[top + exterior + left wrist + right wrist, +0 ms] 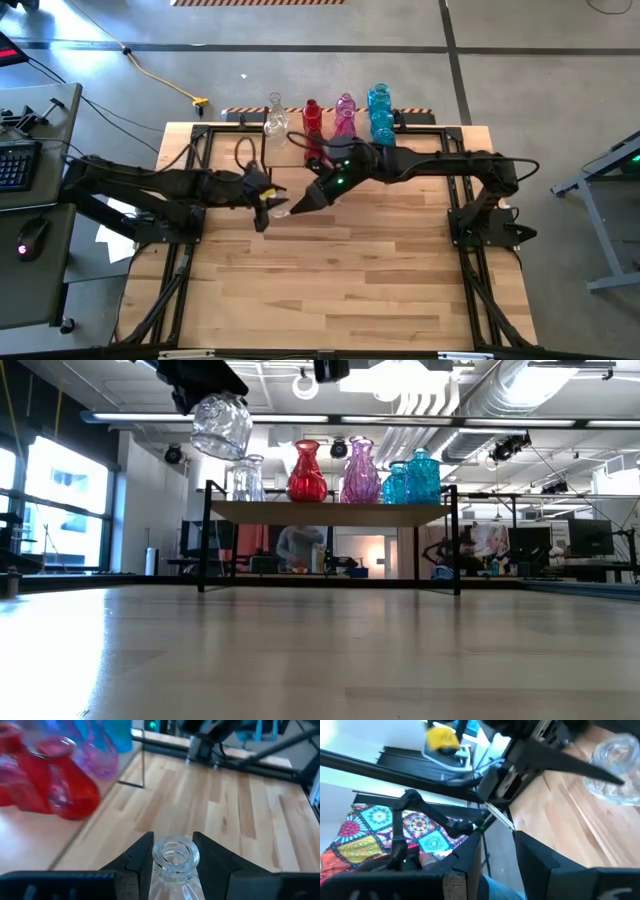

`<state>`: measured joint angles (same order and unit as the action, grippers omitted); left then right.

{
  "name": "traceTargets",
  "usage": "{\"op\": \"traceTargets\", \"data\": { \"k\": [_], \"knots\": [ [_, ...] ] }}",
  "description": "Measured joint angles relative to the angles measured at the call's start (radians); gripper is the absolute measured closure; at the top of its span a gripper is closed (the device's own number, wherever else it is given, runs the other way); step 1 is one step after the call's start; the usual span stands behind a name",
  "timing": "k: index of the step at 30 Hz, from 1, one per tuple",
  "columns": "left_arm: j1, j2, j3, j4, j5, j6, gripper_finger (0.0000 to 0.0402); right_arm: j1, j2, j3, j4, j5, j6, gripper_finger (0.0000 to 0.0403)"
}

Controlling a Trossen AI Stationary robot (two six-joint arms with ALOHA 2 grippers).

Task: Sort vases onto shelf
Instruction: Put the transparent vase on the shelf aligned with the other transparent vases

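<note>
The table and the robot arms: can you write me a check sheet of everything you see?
Surface: bare wooden table.
Job's things: clear, red, pink and blue vases on the shelf; one clear vase held in the air.
Clutter: nothing seen.
Grippers: left gripper shut on the clear vase's neck; right gripper open, empty, close beside it.
Cables: yellow cable on the floor.
Surroundings: keyboard on a desk; person behind the shelf.

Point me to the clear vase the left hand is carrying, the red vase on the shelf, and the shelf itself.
clear vase (222, 426), low view, on its bulbous body, held in the left hand.
red vase (307, 477), low view, middle of its belly.
shelf (330, 513), low view, front edge of the board.
</note>
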<state>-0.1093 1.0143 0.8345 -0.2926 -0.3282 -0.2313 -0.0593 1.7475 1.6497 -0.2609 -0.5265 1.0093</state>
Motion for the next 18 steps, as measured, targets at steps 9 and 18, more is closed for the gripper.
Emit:
{"op": "traceTargets", "data": {
  "k": [9, 18],
  "knots": [
    [0.064, -0.129, 0.000, -0.046, -0.002, 0.026, 0.0291, -0.013, -0.114, 0.000, 0.007, 0.076, -0.060, 0.0300],
    [0.098, -0.245, 0.000, -0.109, -0.002, 0.053, 0.0291, -0.013, -0.195, 0.000, 0.001, 0.137, -0.117, 0.0300]
  ]
}}
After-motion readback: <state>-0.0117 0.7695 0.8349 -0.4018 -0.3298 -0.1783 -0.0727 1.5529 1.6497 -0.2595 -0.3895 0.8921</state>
